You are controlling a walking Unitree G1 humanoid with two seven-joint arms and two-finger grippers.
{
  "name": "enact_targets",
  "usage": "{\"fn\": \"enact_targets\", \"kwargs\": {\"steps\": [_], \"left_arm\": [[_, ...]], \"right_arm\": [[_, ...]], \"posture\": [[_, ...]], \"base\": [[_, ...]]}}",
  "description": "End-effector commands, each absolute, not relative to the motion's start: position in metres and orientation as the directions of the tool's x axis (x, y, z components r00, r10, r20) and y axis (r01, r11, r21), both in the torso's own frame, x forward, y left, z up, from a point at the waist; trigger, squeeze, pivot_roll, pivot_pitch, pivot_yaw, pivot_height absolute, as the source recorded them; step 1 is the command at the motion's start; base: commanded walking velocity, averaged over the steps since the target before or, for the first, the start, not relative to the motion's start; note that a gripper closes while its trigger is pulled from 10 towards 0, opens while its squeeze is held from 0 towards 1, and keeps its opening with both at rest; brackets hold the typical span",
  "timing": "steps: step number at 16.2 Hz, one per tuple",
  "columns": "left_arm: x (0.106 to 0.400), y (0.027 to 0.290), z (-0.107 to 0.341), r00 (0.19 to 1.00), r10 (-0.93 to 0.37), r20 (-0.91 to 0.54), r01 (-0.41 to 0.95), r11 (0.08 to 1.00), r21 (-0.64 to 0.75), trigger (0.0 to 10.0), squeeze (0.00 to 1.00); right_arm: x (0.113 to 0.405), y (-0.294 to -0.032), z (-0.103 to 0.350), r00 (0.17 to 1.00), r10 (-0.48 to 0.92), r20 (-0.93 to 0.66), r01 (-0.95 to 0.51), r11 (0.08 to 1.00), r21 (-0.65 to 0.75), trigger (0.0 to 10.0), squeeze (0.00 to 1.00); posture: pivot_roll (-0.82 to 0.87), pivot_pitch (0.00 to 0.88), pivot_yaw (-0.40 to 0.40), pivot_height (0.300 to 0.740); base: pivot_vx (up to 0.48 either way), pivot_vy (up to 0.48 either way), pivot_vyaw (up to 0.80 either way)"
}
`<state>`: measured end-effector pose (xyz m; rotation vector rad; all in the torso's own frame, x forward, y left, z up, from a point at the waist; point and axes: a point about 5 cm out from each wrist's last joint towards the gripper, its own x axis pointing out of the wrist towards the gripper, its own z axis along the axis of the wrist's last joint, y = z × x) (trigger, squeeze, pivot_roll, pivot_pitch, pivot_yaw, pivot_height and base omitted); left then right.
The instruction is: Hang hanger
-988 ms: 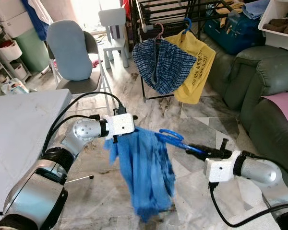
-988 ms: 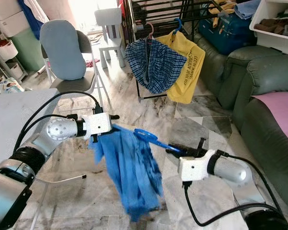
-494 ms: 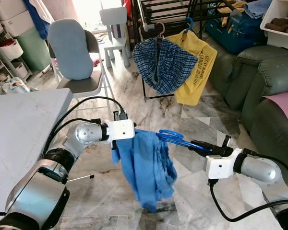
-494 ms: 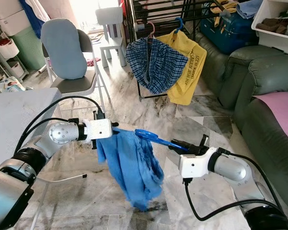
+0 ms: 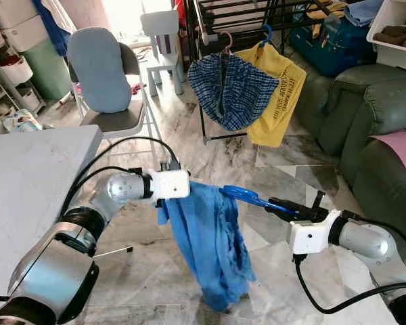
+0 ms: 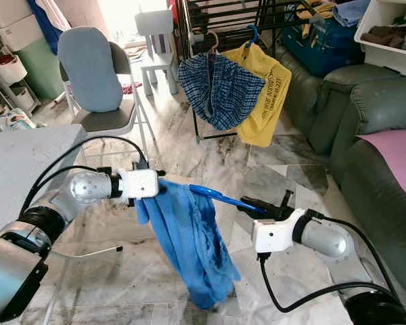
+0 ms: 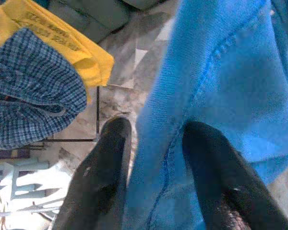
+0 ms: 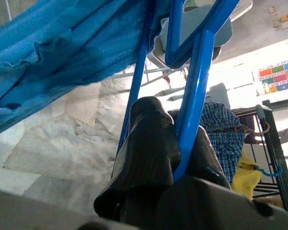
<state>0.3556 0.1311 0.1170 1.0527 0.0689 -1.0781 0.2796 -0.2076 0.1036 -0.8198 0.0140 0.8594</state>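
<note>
two blue hangers (image 5: pixel 247 196), three garments, two grippers, two chairs, one sofa (image 5: pixel 365 115)

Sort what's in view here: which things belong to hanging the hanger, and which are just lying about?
Part of the job:
blue hanger, clamped in the right gripper
blue garment draped on it, pinched by the left gripper
black drying rack

Lying about:
plaid garment and yellow garment, already hung
grey chair
green sofa
white stool

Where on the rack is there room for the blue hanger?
Bare rail shows on the rack right of the yellow shirt. The shorts and yellow shirt crowd the left. The right gripper holds the hanger; the left gripper pinches the blue cloth.
</note>
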Motion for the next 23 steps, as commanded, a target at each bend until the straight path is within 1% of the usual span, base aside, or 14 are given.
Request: {"fn": "enact_targets", "kwargs": {"steps": [1,2,3,10,16,18,19,20,21,23], "left_arm": [[0.356,0.137,0.115,0.523,-0.657,-0.543,0.747,0.047,0.663,7.5,0.0],[0.356,0.137,0.113,0.522,-0.654,-0.548,0.751,0.048,0.658,2.0,0.0],[0.355,0.136,0.112,0.514,-0.653,-0.556,0.757,0.04,0.653,0.0,0.0],[0.358,0.133,0.114,0.523,-0.653,-0.548,0.762,0.07,0.644,0.0,0.0],[0.357,0.132,0.112,0.515,-0.678,-0.525,0.788,0.132,0.602,0.0,0.0],[0.356,0.132,0.112,0.508,-0.68,-0.528,0.791,0.125,0.599,0.0,0.0],[0.355,0.133,0.111,0.505,-0.679,-0.532,0.794,0.124,0.596,0.0,0.0],[0.355,0.134,0.111,0.505,-0.679,-0.533,0.794,0.124,0.595,0.0,0.0],[0.356,0.134,0.111,0.506,-0.678,-0.532,0.794,0.126,0.595,0.0,0.0],[0.36,0.136,0.119,0.582,-0.691,-0.429,0.751,0.253,0.611,0.0,0.0]], "right_arm": [[0.285,-0.202,0.113,0.676,0.685,-0.271,-0.648,0.378,-0.662,10.0,0.0],[0.285,-0.201,0.113,0.675,0.686,-0.272,-0.649,0.376,-0.661,10.0,0.0],[0.284,-0.201,0.112,0.673,0.688,-0.272,-0.65,0.376,-0.66,10.0,0.0],[0.283,-0.2,0.109,0.665,0.693,-0.279,-0.659,0.367,-0.657,10.0,0.0],[0.286,-0.197,0.108,0.653,0.699,-0.292,-0.666,0.347,-0.66,10.0,0.0],[0.286,-0.195,0.106,0.647,0.702,-0.296,-0.671,0.34,-0.659,10.0,0.0],[0.286,-0.195,0.105,0.641,0.705,-0.302,-0.68,0.339,-0.65,10.0,0.63],[0.287,-0.195,0.104,0.635,0.708,-0.311,-0.696,0.348,-0.628,10.0,1.0],[0.287,-0.195,0.104,0.629,0.71,-0.315,-0.702,0.346,-0.623,10.0,1.0],[0.297,-0.206,0.11,0.675,0.664,-0.322,-0.659,0.347,-0.668,10.0,1.0]], "posture": [[-0.17,0.0,0.129,0.74],[-0.17,0.0,0.129,0.74],[-0.17,0.0,0.131,0.74],[-0.18,0.0,0.125,0.74],[-0.17,0.0,0.107,0.74],[-0.17,0.0,0.106,0.74],[-0.17,0.0,0.103,0.74],[-0.17,0.0,0.103,0.74],[-0.17,0.0,0.098,0.74],[-0.16,0.0,0.093,0.74]], "base": [[0.0,0.0,0.0],[0.0,0.0,0.0],[0.0,0.0,0.0],[0.0,0.0,0.0],[0.0,0.0,0.0],[0.0,0.0,0.0],[0.0,0.0,0.0],[0.0,0.0,0.0],[0.0,0.0,0.0],[0.0,0.0,0.0]]}}
